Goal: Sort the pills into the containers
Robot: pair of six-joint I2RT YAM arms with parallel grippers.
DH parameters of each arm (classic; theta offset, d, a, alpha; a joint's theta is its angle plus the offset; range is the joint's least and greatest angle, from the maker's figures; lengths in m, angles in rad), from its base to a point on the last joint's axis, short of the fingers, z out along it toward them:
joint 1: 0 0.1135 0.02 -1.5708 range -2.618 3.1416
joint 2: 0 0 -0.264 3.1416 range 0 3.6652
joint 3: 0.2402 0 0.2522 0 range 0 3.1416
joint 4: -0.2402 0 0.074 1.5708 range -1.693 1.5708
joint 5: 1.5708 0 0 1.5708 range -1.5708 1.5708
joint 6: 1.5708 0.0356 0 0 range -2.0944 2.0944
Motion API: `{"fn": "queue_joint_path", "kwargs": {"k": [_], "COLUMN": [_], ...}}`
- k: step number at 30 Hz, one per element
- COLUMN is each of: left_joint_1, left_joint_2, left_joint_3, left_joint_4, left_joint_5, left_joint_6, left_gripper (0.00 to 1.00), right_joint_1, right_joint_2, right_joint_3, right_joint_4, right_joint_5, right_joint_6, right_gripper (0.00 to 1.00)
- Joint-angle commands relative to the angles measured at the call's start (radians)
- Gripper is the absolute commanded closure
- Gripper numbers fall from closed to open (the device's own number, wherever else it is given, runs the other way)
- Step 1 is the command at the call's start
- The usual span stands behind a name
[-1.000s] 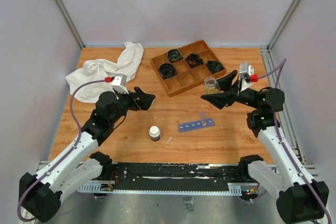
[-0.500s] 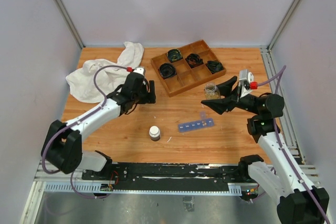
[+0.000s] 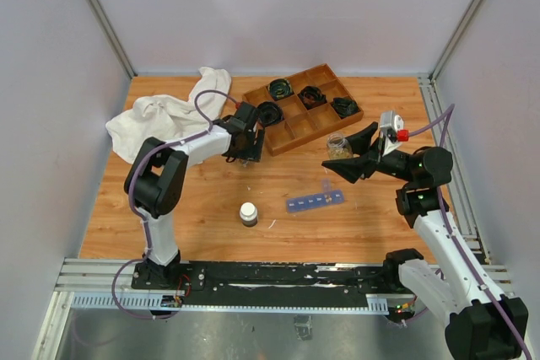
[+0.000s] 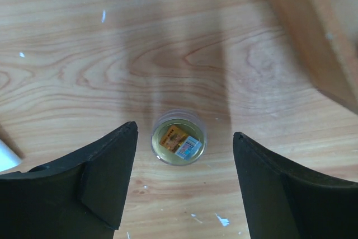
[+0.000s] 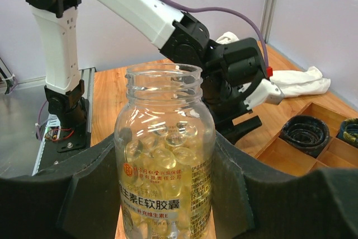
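Observation:
My right gripper is shut on an uncapped clear bottle full of yellowish pills, held upright. From above, that bottle hangs right of centre, beyond the blue containers strip. My left gripper is open over a small round clear lid with a yellow and white label, lying flat on the wood between the fingers, touching neither. In the top view the left gripper is at the near left corner of the wooden tray.
A brown divided wooden tray with black coiled cables stands at the back. A white cloth lies at the back left. A small dark bottle with a white cap stands near the front centre. The tray's edge is close to the left fingers.
The left arm has come down towards the table by the tray's corner, and its jaws have narrowed. The right arm with the bottle has barely shifted.

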Motion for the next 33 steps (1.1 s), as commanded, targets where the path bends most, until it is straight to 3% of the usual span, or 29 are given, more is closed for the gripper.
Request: {"fn": "queue_joint_path", "kwargs": {"k": [1,25,33], "left_joint_1": [0.009,0.023,0.023], "left_joint_2": [0.049,0.080,0.084], "left_joint_3": [0.048,0.048,0.051], "left_joint_4": [-0.063,-0.062,-0.065], "left_joint_5": [-0.008,0.040,0.039], "left_joint_6": [0.037,0.040,0.043], "left_gripper": [0.24,0.45,0.45], "right_joint_1": [0.011,0.004,0.002], "right_joint_2": [-0.003,0.003,0.005], "right_joint_3": [0.010,0.010,0.010], "right_joint_4": [0.004,-0.004,-0.003], "right_joint_5": [-0.006,-0.008,-0.009], "right_joint_6": [-0.028,-0.026,-0.021], "right_gripper": [0.93,0.93,0.93]}}
